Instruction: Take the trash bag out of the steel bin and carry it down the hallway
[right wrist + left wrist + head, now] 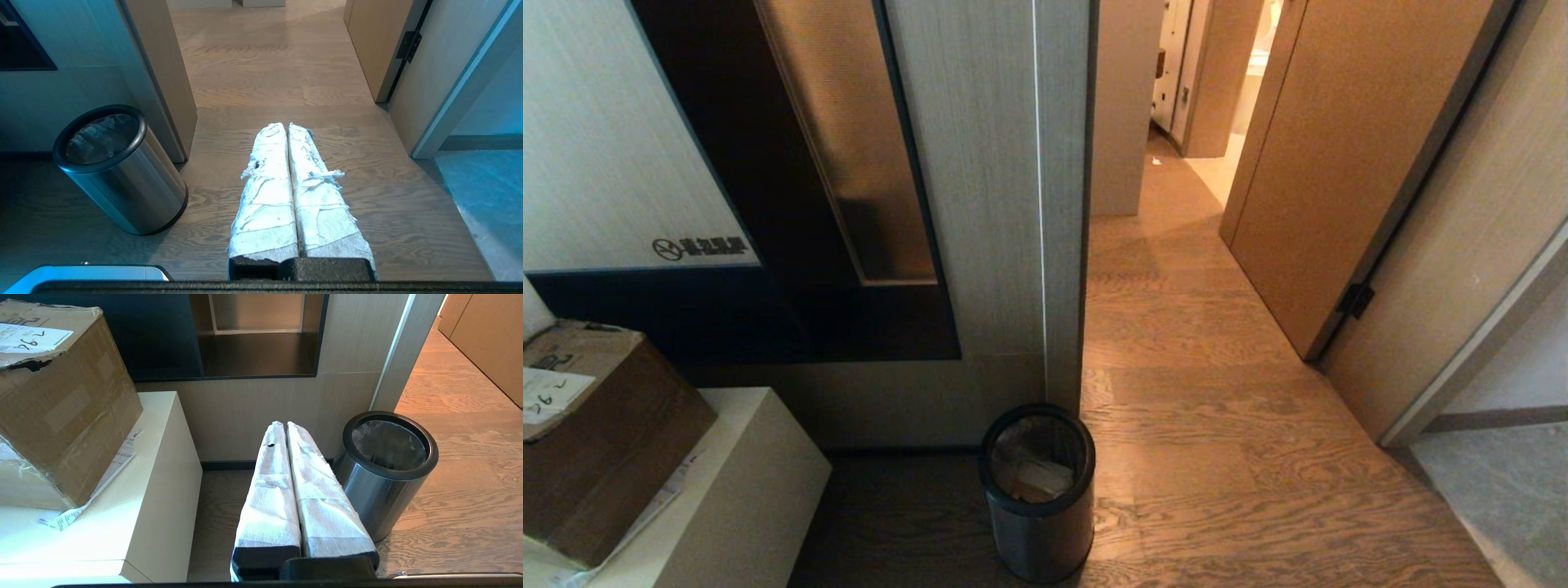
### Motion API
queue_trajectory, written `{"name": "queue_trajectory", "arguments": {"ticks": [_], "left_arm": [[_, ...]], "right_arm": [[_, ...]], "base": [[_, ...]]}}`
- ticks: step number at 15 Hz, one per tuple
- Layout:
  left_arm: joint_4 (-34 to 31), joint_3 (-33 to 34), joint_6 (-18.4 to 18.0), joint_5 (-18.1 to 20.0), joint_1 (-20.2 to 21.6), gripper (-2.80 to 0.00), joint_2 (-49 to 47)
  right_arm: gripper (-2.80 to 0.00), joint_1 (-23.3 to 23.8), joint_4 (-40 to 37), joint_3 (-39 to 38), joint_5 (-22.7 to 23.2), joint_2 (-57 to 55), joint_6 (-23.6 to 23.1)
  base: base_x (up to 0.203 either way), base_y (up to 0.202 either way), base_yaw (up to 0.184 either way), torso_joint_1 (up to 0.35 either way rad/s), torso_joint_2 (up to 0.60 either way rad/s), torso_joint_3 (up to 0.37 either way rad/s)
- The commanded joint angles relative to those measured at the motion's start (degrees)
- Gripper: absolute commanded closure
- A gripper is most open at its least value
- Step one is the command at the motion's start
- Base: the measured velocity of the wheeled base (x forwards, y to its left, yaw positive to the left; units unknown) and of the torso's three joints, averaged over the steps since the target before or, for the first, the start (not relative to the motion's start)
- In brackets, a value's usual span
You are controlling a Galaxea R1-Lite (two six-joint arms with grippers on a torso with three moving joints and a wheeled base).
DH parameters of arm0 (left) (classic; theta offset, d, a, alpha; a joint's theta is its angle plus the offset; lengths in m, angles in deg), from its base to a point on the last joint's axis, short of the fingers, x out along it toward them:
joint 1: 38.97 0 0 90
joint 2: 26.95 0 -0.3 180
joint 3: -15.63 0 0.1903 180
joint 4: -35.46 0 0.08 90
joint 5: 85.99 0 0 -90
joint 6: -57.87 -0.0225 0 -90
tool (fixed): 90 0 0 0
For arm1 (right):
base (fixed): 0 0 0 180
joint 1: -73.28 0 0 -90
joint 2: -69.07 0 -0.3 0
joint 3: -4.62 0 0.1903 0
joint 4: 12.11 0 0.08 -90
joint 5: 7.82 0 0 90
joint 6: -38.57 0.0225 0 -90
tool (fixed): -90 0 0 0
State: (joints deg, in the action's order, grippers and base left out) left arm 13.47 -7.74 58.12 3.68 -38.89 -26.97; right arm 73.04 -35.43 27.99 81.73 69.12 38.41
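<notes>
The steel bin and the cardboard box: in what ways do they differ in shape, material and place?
1. The steel bin is a round cylinder; the cardboard box is squarish with flat sides.
2. The bin is dark shiny metal with a black rim; the box is dull brown card, torn at its top edge, with a white label.
3. The bin stands on the wooden floor; the box rests on a pale cabinet.

Both are near the same wall.

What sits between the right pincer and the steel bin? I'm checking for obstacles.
Only bare wooden floor separates the right pincer from the steel bin, seen in the right wrist view.
</notes>
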Motion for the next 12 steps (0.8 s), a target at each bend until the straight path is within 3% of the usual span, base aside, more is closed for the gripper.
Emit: {"name": "queue_trajectory", "arguments": {"ticks": [1, 12], "left_arm": [[0.03, 0.70, 0.02, -0.02, 0.01, 0.00, 0.02], [0.03, 0.62, 0.01, -0.02, 0.01, 0.00, 0.02]], "right_arm": [[0.00, -0.02, 0.04, 0.00, 0.02, -0.05, -0.02], [0.00, -0.02, 0.04, 0.00, 0.02, -0.05, -0.02]], "base": [[0.000, 0.000, 0.000, 0.000, 0.00, 0.000], [0.000, 0.000, 0.000, 0.000, 0.00, 0.000]]}}
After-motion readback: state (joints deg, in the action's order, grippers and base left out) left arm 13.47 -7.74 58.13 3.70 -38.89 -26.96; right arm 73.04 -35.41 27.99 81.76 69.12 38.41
